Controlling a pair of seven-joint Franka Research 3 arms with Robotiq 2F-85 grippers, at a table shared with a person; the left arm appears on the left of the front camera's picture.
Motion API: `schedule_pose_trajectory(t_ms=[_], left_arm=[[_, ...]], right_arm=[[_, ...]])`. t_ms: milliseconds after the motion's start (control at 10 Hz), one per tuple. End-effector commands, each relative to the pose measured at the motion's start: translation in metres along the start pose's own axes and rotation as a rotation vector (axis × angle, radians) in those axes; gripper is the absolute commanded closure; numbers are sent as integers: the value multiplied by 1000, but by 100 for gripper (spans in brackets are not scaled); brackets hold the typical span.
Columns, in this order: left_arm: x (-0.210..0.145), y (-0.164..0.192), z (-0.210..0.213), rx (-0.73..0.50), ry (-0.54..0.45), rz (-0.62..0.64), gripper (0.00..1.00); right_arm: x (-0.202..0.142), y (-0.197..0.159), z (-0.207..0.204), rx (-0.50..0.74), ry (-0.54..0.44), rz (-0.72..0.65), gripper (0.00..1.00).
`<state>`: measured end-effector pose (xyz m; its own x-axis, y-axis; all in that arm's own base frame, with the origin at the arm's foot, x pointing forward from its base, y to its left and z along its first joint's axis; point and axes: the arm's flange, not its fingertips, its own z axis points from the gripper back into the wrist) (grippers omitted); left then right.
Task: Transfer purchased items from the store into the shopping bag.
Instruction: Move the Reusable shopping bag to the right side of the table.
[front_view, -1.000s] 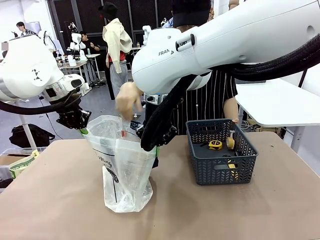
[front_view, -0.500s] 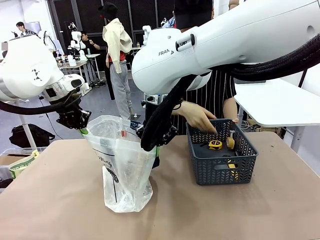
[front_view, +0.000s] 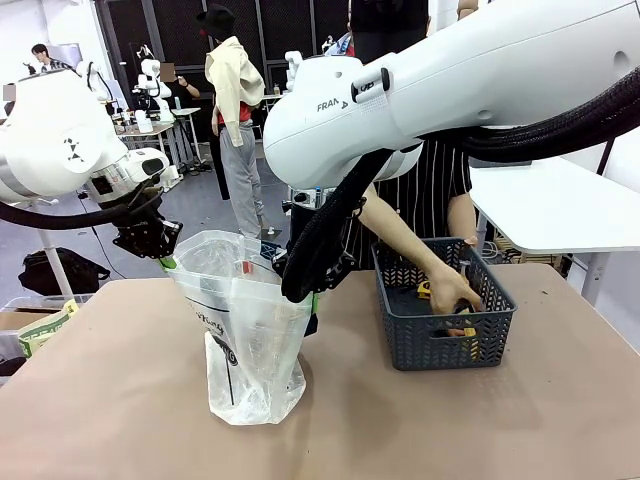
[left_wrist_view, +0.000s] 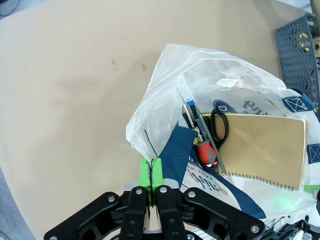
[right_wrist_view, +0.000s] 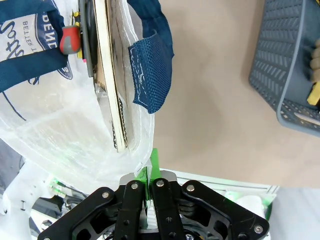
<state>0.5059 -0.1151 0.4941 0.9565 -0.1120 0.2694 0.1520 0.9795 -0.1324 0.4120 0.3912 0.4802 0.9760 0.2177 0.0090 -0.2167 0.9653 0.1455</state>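
Note:
The translucent shopping bag (front_view: 245, 320) stands open at the table's middle left. My left gripper (front_view: 150, 240) is shut on its far-left rim, and my right gripper (front_view: 305, 275) is shut on its right rim. In the left wrist view the green pads (left_wrist_view: 154, 172) pinch the plastic beside a navy strap (left_wrist_view: 180, 155). Inside lie a tan notebook (left_wrist_view: 262, 145), black scissors (left_wrist_view: 220, 122) and a red-handled screwdriver (left_wrist_view: 204, 150). The grey basket (front_view: 440, 335) sits to the right. A person's hand (front_view: 455, 292) reaches down into it, and a bit of yellow (front_view: 424, 289) shows beside the hand.
The brown table (front_view: 120, 420) has free room in front and to the left of the bag. A white side table (front_view: 560, 205) stands beyond the basket at the right. A box with a packet (front_view: 40, 325) sits off the table's left edge.
The person's hand moved from above the bag's mouth across to the basket and now dips into it. Both arms and the bag have stayed still.

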Motion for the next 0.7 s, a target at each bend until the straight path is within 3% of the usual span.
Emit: schedule_pose_trajectory(t_ms=[0, 600], left_arm=[[-4, 2, 1, -2, -13, 7, 100], [-4, 2, 1, -2, -13, 7, 100]], right_arm=[[-4, -4, 0, 14, 1, 7, 100], [-4, -4, 0, 14, 1, 7, 100]])
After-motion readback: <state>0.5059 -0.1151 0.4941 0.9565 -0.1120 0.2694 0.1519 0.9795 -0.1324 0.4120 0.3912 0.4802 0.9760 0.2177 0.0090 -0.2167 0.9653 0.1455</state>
